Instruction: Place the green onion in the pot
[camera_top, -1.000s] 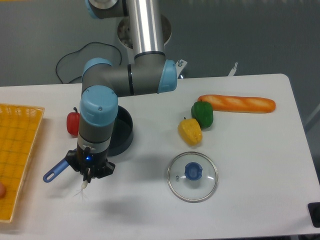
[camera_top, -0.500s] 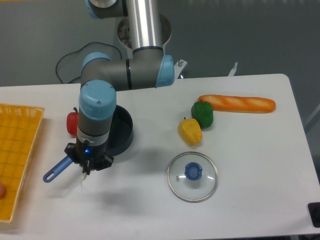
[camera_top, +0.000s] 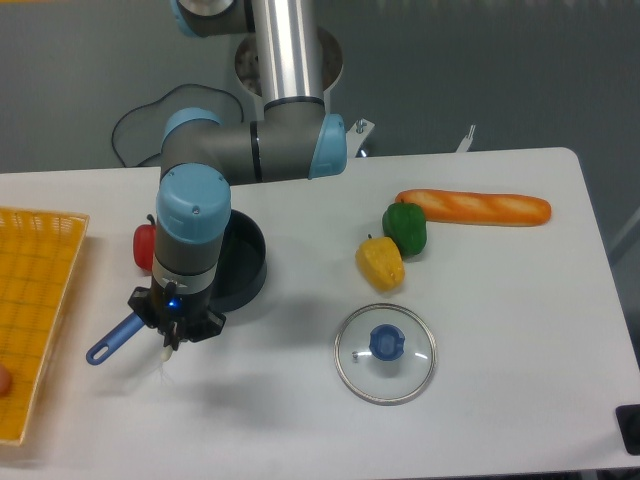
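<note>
Glass lid (camera_top: 385, 352): flat on the bench (camera_top: 500, 330), nearest the camera.
Arm: wrist pointing down at a slight tilt, just left of the pot's bowl.
Gripper (camera_top: 173, 338): jaws closed on the green onion.
Green onion (camera_top: 168, 352): white bulb end poking out below the jaws, hanging beside the blue handle, outside the pot.
Pot (camera_top: 238, 260): behind the wrist.
Peppers: yellow pepper (camera_top: 381, 262) touching green pepper (camera_top: 405, 227).
Baguette (camera_top: 475, 207): farthest right.

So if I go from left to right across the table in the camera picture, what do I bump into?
Yellow tray → red pepper → pot → yellow pepper → green pepper → bread. The lid sits nearer the front, below the peppers.
</note>
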